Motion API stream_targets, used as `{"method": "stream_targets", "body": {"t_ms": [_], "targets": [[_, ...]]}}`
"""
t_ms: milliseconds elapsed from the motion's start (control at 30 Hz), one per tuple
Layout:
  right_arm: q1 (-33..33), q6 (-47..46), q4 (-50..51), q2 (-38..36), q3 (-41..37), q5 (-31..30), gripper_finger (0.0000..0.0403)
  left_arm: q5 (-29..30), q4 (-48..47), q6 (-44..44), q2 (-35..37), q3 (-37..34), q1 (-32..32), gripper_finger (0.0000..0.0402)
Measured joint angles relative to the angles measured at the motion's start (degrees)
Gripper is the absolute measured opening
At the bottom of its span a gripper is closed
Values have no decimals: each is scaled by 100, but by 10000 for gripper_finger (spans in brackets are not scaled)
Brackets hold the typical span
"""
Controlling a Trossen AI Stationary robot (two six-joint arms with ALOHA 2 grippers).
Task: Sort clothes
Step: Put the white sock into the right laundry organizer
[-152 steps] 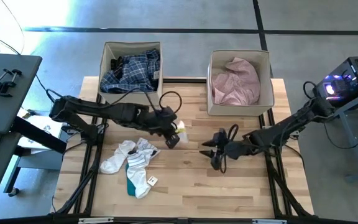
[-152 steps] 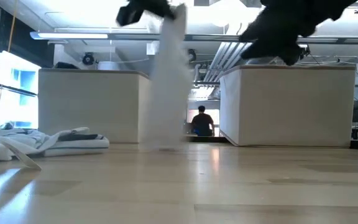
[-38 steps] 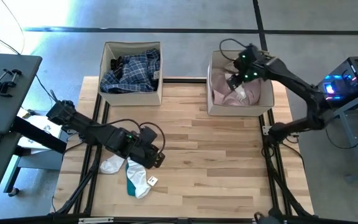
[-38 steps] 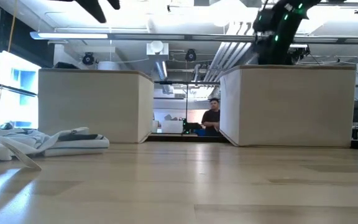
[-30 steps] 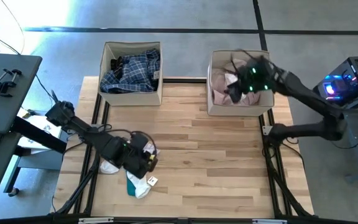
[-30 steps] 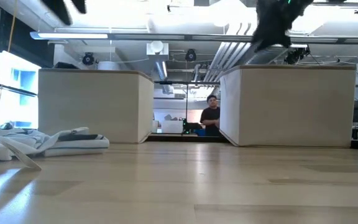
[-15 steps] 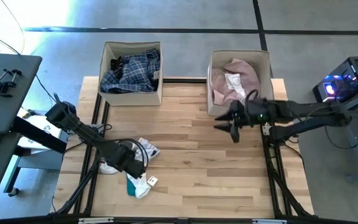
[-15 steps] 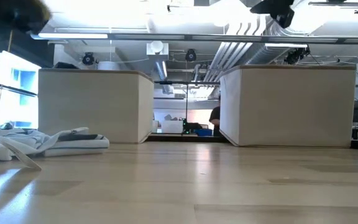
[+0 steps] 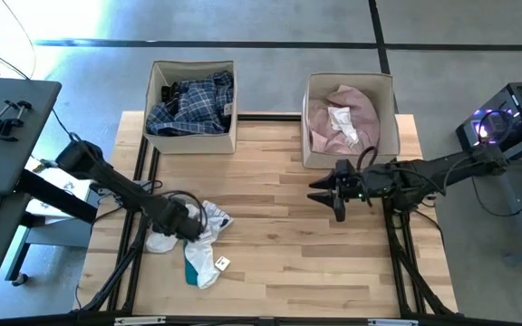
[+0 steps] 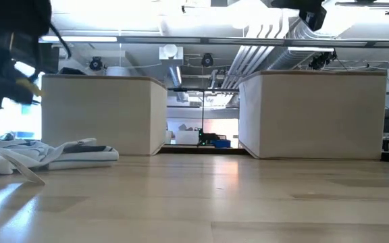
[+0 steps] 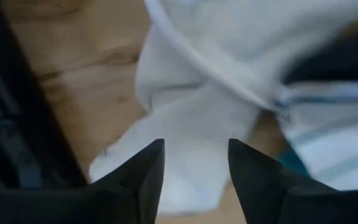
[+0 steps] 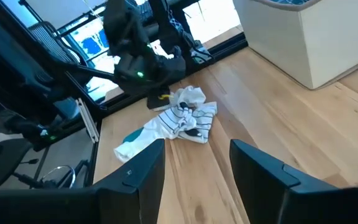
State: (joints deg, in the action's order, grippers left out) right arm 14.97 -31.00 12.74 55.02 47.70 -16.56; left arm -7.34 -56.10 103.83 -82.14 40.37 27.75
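A heap of socks [image 9: 202,240], white, striped and teal-toed, lies on the table at the near left. It also shows in the low view [image 10: 46,155] and the right wrist view [image 12: 179,121]. My left gripper [image 9: 188,225] is open and low over the heap's left part. Its fingers stand on either side of a white sock [image 11: 191,124]. My right gripper [image 9: 326,192] is open and empty, in front of the right box. The blue-white plaid shirt [image 9: 188,101] lies in the left box. The pale pink shirt [image 9: 356,136] lies in the right box with a white sock [image 9: 341,119] on it. My left gripper's open fingers [image 11: 145,177] come down from above on either side of the white sock's flat end [image 11: 185,180], which lies on the table. I cannot tell whether they touch it.
Two beige fabric boxes stand at the table's far side, the left box [image 9: 193,140] and the right box [image 9: 308,118]. Bare wood [image 9: 279,254] lies between the sock heap and my right arm. A dark side table [image 9: 7,118] stands left of the table.
My right gripper has left the right box and come toward the near edge to just in front of the box. The white sock stays on the pink shirt. My left gripper has gone down and toward the table's left edge, onto the sock heap.
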Motion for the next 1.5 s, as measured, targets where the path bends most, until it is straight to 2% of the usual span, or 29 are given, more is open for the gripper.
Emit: {"method": "stream_targets", "body": {"t_ms": [167, 400, 600, 767, 933, 1033, 1167, 1333, 1500], "targets": [[-1, -7, -68, 0, 0, -1, 170, -80, 707, -68, 180, -545, -55, 121], [-1, 0, -88, 11, 0, -2, 170, -92, 594, -692, 208, -496, -52, 14], [-1, 9, -86, 11, 0, 67, 170, 28, -307, -755, 517, 151, 42, 4], [67, 569, -126, 45, 0, 160, 170, 808, -1200, -729, 859, 1200, 217, 1], [132, 1176, -526, 240, 2, 420, 170, 2055, -1226, -1608, 962, 2292, 224, 1], [132, 1426, -1050, 498, 2, 525, 170, 2828, -690, -2542, 925, 2723, 192, 1], [127, 1694, -1888, 909, 2, 518, 170, 3583, 505, -3906, 873, 2922, 117, 0], [75, 1605, -2111, 1355, 283, 533, 179, 3825, 1861, -5019, 679, 2941, -96, 0], [69, 1605, -2053, 1744, 706, 568, 222, 3772, 3152, -6002, 399, 2941, -297, 0]]}}
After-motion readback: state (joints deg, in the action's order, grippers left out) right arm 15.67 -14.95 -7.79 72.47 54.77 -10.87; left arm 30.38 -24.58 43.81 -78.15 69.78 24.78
